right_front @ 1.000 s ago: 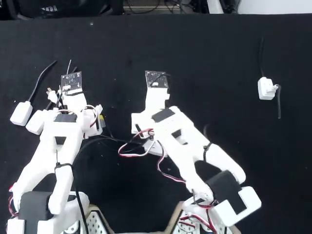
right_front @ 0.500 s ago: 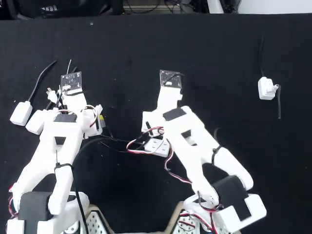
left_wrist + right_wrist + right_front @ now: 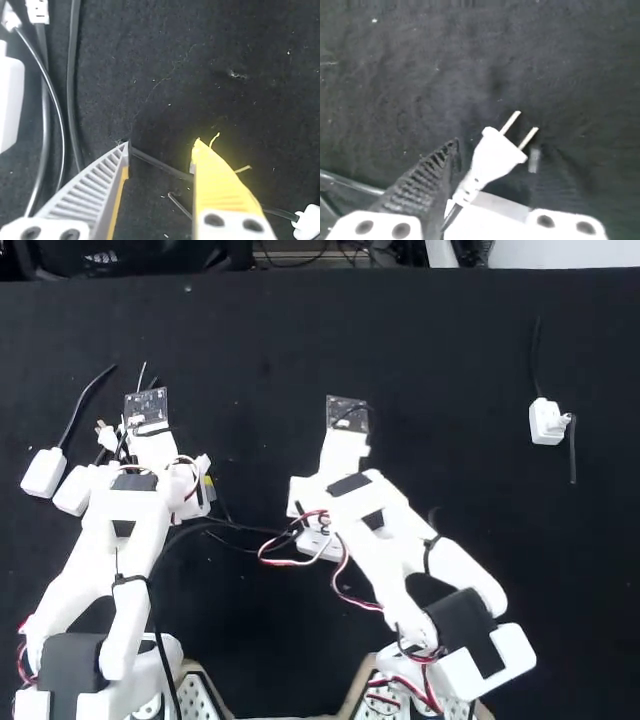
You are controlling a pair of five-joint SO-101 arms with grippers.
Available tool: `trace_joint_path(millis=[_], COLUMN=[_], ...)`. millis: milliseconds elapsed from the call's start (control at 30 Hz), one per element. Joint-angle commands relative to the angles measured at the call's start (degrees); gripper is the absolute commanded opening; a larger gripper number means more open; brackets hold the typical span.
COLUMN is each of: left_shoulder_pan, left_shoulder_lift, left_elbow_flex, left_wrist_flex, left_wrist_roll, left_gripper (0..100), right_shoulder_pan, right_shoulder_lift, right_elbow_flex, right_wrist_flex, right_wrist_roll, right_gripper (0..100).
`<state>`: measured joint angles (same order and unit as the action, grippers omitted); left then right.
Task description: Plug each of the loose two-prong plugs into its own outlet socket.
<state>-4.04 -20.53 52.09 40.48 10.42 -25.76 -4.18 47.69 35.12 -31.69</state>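
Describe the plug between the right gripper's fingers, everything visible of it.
The white plug looks like smooth moulded plastic, with a rounded body that narrows to a neck at the cord end. Two flat, pale metal prongs stick out side by side, bare and pointing away from the camera. It sits between the fingers of the right gripper, not yet held, over the black cloth and plugged into nothing.

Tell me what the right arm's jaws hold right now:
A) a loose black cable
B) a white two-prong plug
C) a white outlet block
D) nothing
D: in the right wrist view, the right gripper has not yet closed on a white two-prong plug, with the plug's two metal prongs sticking out past the jaws.
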Motion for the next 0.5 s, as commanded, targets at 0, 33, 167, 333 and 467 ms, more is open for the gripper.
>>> trace_joint_path(millis=[0,33,167,333,467], left_shoulder_pan=[0.0,0.0,-0.4,-0.4,-0.3], left_shoulder_lift=[-1.8,-1.8,-1.8,-1.8,-1.4], left_elbow_flex=[-0.3,-0.3,-0.4,0.0,0.2], left_wrist_flex=[-0.8,-0.8,-0.8,-0.8,-0.7], left_wrist_roll=[0.6,0.6,0.6,0.6,0.6], left_gripper=[20,20,20,20,20], right_shoulder_pan=[-0.2,0.6,4.9,7.0,11.3], right_shoulder_lift=[-5.0,-6.9,-17.9,-34.9,-44.8], right_elbow_flex=[-0.9,-0.1,1.1,-1.5,-14.1], right_wrist_flex=[-1.2,-0.9,1.5,9.0,22.2], right_wrist_roll=[9.6,12.7,19.4,19.8,21.1], right_gripper=[1.2,3.1,1.3,1.0,1.0])
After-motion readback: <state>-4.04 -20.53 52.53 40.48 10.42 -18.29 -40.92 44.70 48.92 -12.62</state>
